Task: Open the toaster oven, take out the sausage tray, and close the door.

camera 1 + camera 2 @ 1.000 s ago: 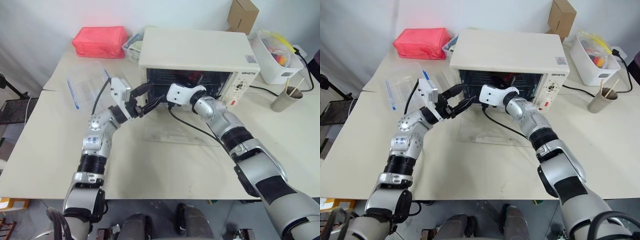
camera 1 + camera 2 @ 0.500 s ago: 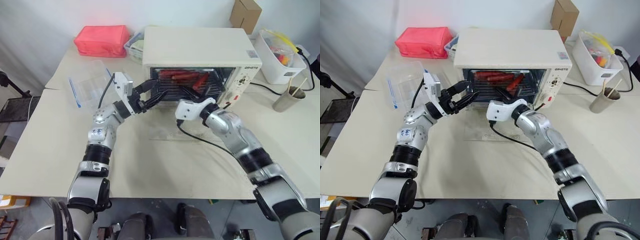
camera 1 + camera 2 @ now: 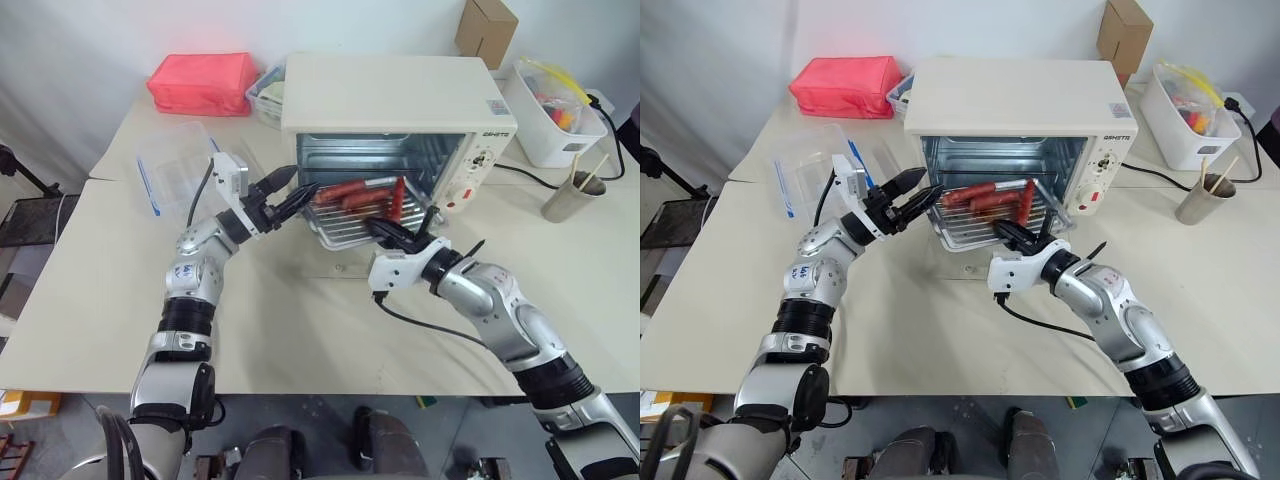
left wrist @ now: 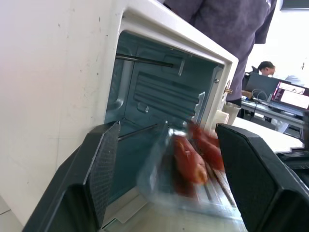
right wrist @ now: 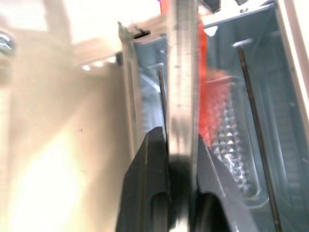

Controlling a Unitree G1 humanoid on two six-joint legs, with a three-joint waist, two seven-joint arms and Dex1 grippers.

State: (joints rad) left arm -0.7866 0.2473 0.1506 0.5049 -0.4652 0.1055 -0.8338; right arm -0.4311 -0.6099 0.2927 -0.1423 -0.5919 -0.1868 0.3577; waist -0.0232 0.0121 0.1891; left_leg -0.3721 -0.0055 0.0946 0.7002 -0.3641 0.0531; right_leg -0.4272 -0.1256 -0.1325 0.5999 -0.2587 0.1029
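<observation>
The right gripper [image 3: 392, 233] pinched the ridged silver sausage tray [image 3: 350, 212] before the boxy cream toaster oven [image 3: 396, 120]; the left gripper [image 3: 288, 198] stood wide.

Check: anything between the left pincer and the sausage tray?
No. In the left eye view only bare air separates the open left pincer from the sausage tray edge.

table [image 3: 300, 330] | toaster oven [image 3: 390, 100] (door down), pink bag [image 3: 200, 83], white bin [image 3: 548, 125]
</observation>
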